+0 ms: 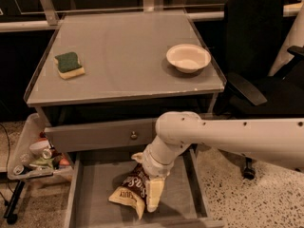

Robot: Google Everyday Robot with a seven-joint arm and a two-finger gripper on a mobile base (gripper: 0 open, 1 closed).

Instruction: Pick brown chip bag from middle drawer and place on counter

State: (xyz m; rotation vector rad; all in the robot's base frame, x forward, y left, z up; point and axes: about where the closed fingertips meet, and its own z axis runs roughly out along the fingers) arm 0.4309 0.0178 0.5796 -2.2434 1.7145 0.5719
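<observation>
— Where was your hand [153, 196] at that moment?

— Down inside the middle drawer [95, 189], pointing at its floor and pressed against the right side of the brown chip bag [127, 190]. The bag lay about mid-drawer. Its upper end was tucked under my wrist and its pale lower end pointed toward the drawer's open front.

— Had you got hold of it?

— I couldn't tell. The hand touched the bag, but my own wrist hid the contact. The hand might have been closed on the bag or only set beside it.

— So what did doing it well call for?

— As I judged it, a grip on the crinkled brown body, not on the thin pale end, which would likely slip or tear. The bag was light and slick, so I wanted a firm hold before any lift.

— And the way out?

— That was the tight part. The drawer front [95, 136] with its small knob sat just above and behind my wrist. I reckoned I should draw the bag forward first and only then raise it, or the bag might catch under that front.

— Where to put it?

— On the bare middle of the surface [123, 56], between the green-and-yellow sponge [69, 64] at the left and the white bowl [188, 57] at the right. They sat well apart.
</observation>
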